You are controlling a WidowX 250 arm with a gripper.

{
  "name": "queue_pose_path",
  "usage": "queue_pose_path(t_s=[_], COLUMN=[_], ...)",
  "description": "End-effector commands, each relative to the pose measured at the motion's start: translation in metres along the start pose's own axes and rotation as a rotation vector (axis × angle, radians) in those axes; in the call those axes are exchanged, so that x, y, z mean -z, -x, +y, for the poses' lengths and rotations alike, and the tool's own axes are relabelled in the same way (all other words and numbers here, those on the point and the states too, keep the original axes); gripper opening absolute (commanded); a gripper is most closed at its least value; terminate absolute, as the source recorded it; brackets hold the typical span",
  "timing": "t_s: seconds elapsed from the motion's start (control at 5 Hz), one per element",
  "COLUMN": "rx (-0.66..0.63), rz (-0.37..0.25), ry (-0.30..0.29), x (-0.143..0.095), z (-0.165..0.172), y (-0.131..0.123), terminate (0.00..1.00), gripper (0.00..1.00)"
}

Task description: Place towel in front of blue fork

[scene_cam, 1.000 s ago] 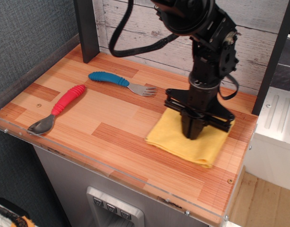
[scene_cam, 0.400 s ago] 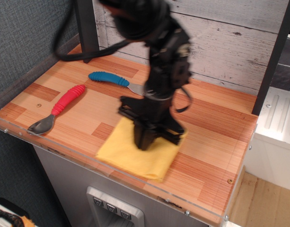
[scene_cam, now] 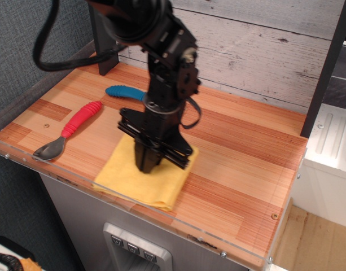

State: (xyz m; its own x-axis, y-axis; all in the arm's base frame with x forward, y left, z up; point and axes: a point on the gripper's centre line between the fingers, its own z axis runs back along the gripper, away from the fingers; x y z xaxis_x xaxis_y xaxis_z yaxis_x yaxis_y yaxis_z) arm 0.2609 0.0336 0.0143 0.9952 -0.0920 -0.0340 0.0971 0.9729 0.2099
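- I am looking at the black robot gripper (scene_cam: 147,165) pressing straight down onto the square folded yellow terry towel (scene_cam: 140,179), with its tip planted a little behind the cloth's middle.
- The fingers are meeting the cloth close together, but their tips are sinking into the fabric and the black body is blocking them, so I am not able to tell whether they are pinching a fold or merely pushing on it.
- The towel is lying flat on the striped wooden tabletop (scene_cam: 246,164), at the near edge, with its front corner reaching the clear plastic lip.
- The small fork with the chunky curved blue ribbed handle (scene_cam: 125,92) is sitting just behind the gripper; I am seeing the handle only, because the arm is covering the tines.
- The red-handled grey spoon (scene_cam: 67,130) is lying to the left, apart from the towel and not touching it.
- I am judging the placement as nearly done: the towel is sitting directly on the near side of the fork, which reads as in front of it.
- What I am counting as left: letting go of the cloth, lifting the arm clear, and checking that the towel lies flat and square.
- I am watching the front corner, since any further drag toward the lip could tip the soft cloth over the edge.
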Motion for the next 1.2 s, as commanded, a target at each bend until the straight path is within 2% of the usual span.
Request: queue_pose_path(t_s=[0.0,0.2,0.4,0.6,0.8,1.0], rx=[0.032,0.093,0.221,0.279,0.317,0.285], rz=[-0.040,-0.031,-0.042,-0.055,-0.064,-0.078], ry=[-0.015,-0.029,-0.033,-0.032,-0.032,-0.038], x=[-0.003,0.001,0.001,0.003,0.003,-0.002], z=[0.030,0.036,0.038,0.038,0.038,0.040], y=[0.004,0.004,0.000,-0.002,-0.004,-0.001], terminate=[0.00,0.00,0.00,0.00,0.00,0.00], gripper=[0.00,0.00,0.00,0.00,0.00,0.00])
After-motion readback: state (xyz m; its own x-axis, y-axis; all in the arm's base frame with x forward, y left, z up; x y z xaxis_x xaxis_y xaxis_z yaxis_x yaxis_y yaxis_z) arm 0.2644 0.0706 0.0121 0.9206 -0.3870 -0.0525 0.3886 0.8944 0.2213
